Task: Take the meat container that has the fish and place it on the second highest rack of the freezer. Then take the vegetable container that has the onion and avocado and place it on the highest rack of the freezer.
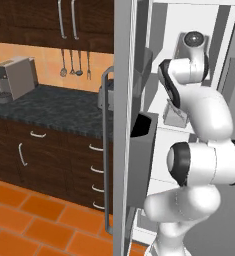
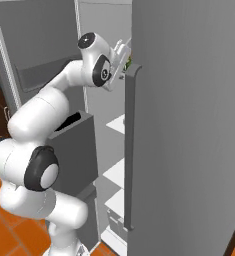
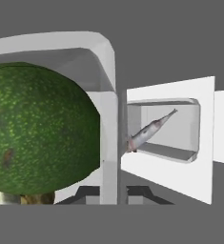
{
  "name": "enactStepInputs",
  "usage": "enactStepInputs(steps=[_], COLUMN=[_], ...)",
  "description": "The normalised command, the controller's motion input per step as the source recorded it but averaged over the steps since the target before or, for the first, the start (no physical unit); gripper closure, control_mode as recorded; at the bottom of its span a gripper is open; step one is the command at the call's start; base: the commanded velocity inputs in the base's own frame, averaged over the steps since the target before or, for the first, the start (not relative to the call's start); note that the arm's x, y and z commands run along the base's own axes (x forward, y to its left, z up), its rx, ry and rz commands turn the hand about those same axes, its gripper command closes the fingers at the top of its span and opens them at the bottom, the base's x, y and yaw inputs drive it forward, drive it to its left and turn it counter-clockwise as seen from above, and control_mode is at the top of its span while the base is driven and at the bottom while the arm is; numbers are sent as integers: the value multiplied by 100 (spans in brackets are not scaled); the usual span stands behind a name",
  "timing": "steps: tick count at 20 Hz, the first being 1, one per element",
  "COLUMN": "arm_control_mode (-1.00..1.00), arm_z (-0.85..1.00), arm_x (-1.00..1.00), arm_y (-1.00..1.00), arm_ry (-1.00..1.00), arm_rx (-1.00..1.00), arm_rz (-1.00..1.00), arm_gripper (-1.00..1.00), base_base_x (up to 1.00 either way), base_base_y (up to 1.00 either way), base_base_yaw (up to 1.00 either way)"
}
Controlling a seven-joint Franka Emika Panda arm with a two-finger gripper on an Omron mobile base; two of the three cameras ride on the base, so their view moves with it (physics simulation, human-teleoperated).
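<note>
Green avocado (image 3: 39, 131) fills your view: your gripper (image 3: 114, 196) is clamped on the vegetable container's wall (image 3: 111, 119); next, seat it on the freezer's (image 1: 123, 125) top rack.

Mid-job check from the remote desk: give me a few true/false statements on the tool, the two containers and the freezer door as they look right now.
1. The tool is shut on the wall of the avocado's container. True.
2. The fish lies loose on the floor. False: it lies in a container on a white shelf.
3. The avocado sits in the held container. True.
4. The freezer is closed. False: its door stands open and the arm reaches inside.
</note>
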Motion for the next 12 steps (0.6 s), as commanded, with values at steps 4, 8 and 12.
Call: enactStepInputs(steps=[4, 8, 12], arm_control_mode=[-100, -100, -100], arm_z=[-1, -1, -8], arm_x=[51, 44, 26], arm_y=[-23, -17, -16], arm_ry=[0, 0, 0], arm_rx=[0, 0, 0], arm_rz=[0, 0, 0], arm_gripper=[100, 100, 100], base_base_x=[0, 0, 0], base_base_y=[0, 0, 0], base_base_yaw=[0, 0, 0])
